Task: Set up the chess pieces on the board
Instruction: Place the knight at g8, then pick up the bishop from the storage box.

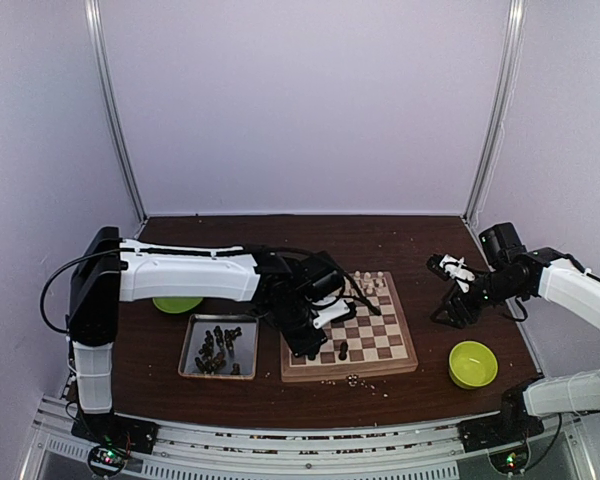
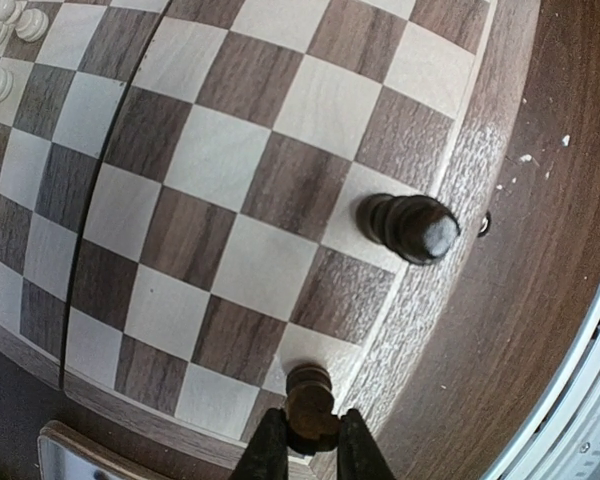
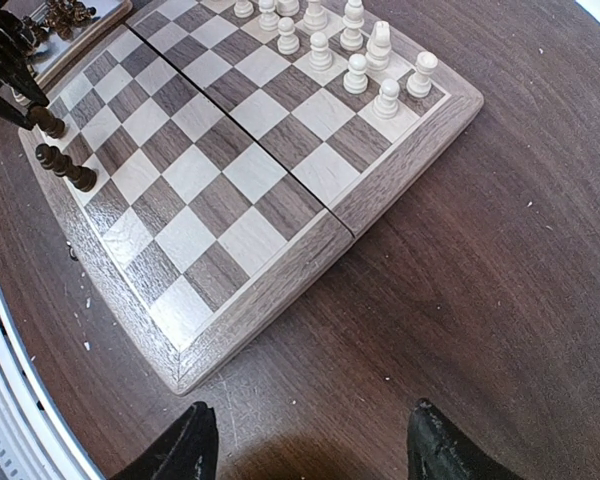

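A silver tray (image 1: 220, 317) on the desk (image 1: 400, 245) holds a heap of dark chess pieces (image 1: 216, 350). Just right of it, the left gripper (image 2: 310, 447) pinches one dark piece (image 2: 310, 400) upright at a light square in the near row of the board (image 1: 375, 335), close to its left corner. Another dark piece (image 2: 410, 226) stands two squares further along that row. Cream chessmen (image 1: 372, 283) cluster at the far edge. The right gripper (image 3: 305, 445) hangs spread wide, holding nothing, above bare desk right of the board
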Robot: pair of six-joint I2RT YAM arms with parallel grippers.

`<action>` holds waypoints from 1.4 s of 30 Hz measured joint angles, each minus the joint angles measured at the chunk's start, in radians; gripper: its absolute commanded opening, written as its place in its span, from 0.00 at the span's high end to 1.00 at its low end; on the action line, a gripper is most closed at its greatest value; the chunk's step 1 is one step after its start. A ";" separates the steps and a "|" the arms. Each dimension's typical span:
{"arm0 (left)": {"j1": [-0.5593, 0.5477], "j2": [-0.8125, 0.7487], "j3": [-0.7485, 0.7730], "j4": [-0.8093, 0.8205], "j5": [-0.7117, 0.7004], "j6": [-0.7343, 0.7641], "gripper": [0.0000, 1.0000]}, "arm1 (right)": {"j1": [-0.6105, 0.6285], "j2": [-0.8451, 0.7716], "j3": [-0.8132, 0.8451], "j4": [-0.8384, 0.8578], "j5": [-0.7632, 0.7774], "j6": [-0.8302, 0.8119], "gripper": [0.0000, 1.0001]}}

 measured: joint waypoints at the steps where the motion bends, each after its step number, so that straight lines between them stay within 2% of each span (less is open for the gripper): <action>1: 0.000 0.001 0.000 0.000 0.000 0.000 0.86 | 0.000 0.000 0.000 0.000 0.000 -0.001 0.35; 6: -0.003 0.011 0.000 0.001 0.000 0.000 0.82 | 0.000 0.000 0.000 0.000 0.000 -0.002 0.35; 23: -0.013 -0.012 0.000 -0.021 -0.040 0.000 0.56 | 0.000 0.000 0.000 0.000 0.005 -0.005 0.35; 26: -0.013 -0.087 -0.005 -0.052 -0.097 -0.006 0.55 | 0.000 0.000 0.000 -0.001 0.007 -0.005 0.35; 32: 0.016 -0.338 -0.059 -0.100 -0.238 -0.061 0.54 | 0.002 0.002 0.000 -0.001 0.010 -0.005 0.34; 36: 0.105 -0.473 -0.161 -0.132 -0.309 -0.130 0.59 | 0.005 0.010 0.000 -0.002 0.012 -0.005 0.34; 42: 0.275 -0.623 -0.423 -0.150 -0.332 -0.227 0.64 | 0.005 0.011 0.000 -0.004 0.016 -0.005 0.34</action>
